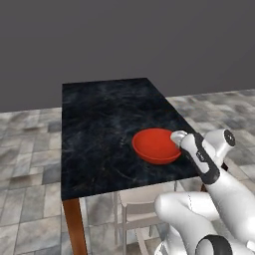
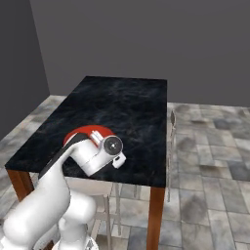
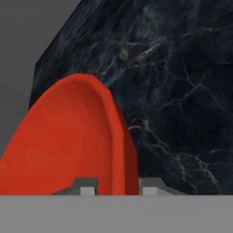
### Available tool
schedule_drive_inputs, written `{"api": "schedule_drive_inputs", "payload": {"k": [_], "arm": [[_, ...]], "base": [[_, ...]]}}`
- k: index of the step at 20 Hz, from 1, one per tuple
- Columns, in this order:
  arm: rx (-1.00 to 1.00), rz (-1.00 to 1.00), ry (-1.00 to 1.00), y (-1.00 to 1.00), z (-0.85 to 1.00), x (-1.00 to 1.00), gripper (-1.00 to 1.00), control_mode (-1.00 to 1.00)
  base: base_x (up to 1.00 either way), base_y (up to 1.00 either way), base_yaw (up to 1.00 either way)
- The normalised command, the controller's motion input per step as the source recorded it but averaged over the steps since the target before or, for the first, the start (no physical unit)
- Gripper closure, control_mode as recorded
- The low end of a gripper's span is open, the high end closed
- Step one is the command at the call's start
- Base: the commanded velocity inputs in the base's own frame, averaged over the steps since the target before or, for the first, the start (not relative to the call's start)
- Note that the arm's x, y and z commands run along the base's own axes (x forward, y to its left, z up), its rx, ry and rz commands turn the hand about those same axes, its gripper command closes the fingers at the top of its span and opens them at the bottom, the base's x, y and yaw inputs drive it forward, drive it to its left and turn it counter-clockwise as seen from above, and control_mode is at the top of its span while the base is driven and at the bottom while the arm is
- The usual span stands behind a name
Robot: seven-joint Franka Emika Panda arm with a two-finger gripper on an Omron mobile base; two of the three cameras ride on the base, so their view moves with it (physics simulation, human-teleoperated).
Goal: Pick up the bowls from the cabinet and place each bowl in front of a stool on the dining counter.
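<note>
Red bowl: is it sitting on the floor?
No. The red bowl is over the black marble dining counter, near its front edge, with the gripper clamped on its rim.

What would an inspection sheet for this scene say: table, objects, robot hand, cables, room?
Surface: dining counter, black marble top veined in grey, on reddish-brown legs.
Job's things: red bowl upright near the counter's near edge; a stool with a pale seat stands below that edge.
Clutter: nothing seen.
End effector: the end effector is shut on the red bowl, one finger inside the rim and one outside. Whether the bowl already rests on the top cannot be told.
Cables: nothing seen.
Surroundings: plain grey walls, grey stone-tile floor, a second stool at the counter's right side.
</note>
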Motion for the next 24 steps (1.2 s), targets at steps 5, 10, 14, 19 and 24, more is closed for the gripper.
{"api": "schedule_drive_inputs", "payload": {"k": [5,10,14,19,24], "arm": [[0.00,0.00,0.00,0.00,-0.30,0.21,1.00,-1.00],[0.00,0.00,0.00,0.00,-0.32,0.17,1.00,-1.00],[0.00,0.00,0.00,0.00,-0.31,0.24,1.00,-1.00],[0.00,0.00,0.00,0.00,-0.28,0.28,1.00,-1.00],[0.00,0.00,0.00,0.00,-0.22,0.26,1.00,-1.00]], "base": [[0.00,0.00,0.00],[0.00,0.00,0.00],[0.00,0.00,0.00],[0.00,0.00,0.00],[0.00,0.00,0.00]]}}
